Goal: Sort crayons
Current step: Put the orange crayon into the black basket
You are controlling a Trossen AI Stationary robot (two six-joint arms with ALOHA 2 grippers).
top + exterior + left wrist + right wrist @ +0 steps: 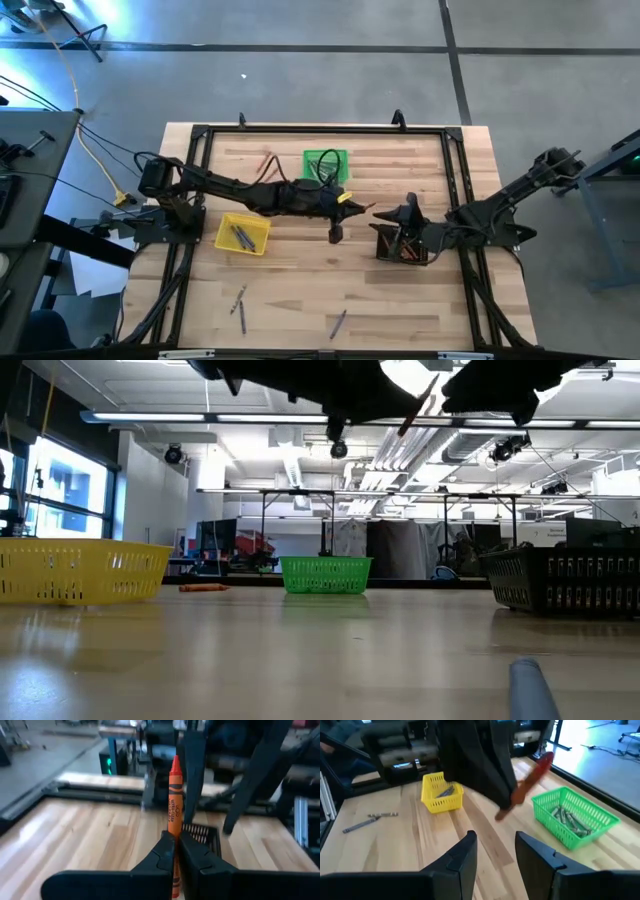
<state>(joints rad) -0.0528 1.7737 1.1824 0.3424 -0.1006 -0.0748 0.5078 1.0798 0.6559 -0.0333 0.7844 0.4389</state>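
Grey floor (300, 85) crossed by dark lines surrounds the table at top of frame; ceiling strip lights (200, 417) glow above a bright window (70, 495) at left.

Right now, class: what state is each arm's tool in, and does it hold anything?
Left tool: shut on an orange crayon, above mid-table.
Right tool: open, holding nothing, over the black basket.

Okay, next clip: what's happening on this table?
Crayon sorting, mid-carry. The left hand is shut on an orange crayon and holds it above the table's middle, near the black basket, which already holds orange ones. The right hand waits open over that basket. The yellow basket holds grey crayons, and the green basket holds some too. Two orange crayons and a few grey crayons lie loose on the table.
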